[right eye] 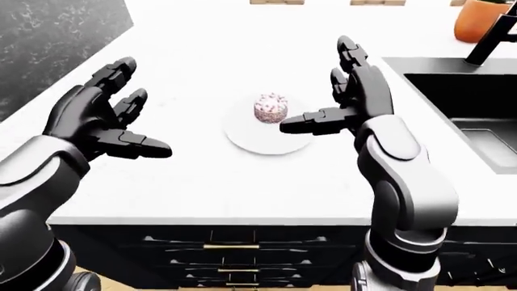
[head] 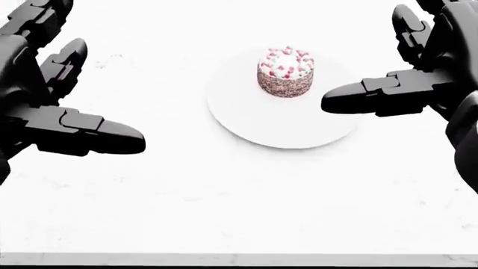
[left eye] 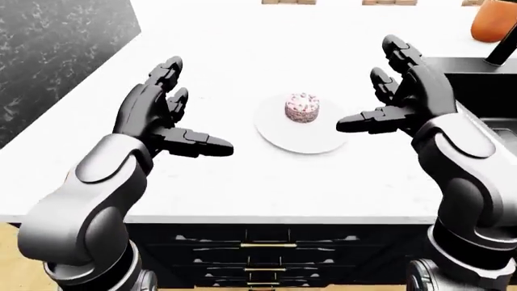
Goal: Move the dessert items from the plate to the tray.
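A white kitchen surface (left eye: pixel 242 182) carries a plate (head: pixel 246 120) with one small sprinkled cake (head: pixel 285 73), likely soft and crumbly; grip its sides gently. Left hand (left eye: pixel 165 118) and right hand (left eye: pixel 396 100) hover open, empty.

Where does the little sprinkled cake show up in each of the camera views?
Left-eye view: the cake sits just right of centre, in the upper half.
Head view: upper middle.
Right-eye view: centre, slightly above the middle.
Shared landmark: the white plate under it, flanked by both open hands.
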